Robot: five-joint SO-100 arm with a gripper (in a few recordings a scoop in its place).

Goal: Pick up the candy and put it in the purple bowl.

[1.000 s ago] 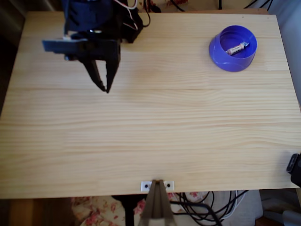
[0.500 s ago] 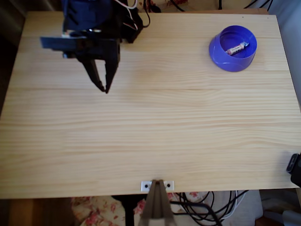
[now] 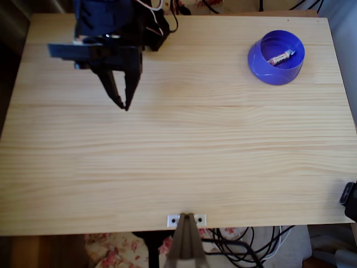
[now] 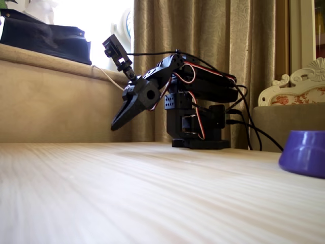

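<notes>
The candy [image 3: 280, 57], a small pinkish-white wrapped sweet, lies inside the purple bowl [image 3: 262, 64] at the table's far right in the overhead view. In the fixed view the purple bowl [image 4: 306, 153] sits at the right edge, its inside hidden. My black gripper [image 3: 122, 104] hangs over the far left of the table, fingers almost together at the tips with nothing between them, far from the bowl. From the side, the gripper [image 4: 116, 125] points down and left, raised above the wood.
The arm's base [image 4: 195, 127] stands at the table's back edge with cables trailing right. A small metal bracket [image 3: 186, 220] is fixed at the front edge. A sofa back and curtains lie behind the table.
The gripper held still over the last second. The candy and bowl have not moved.
</notes>
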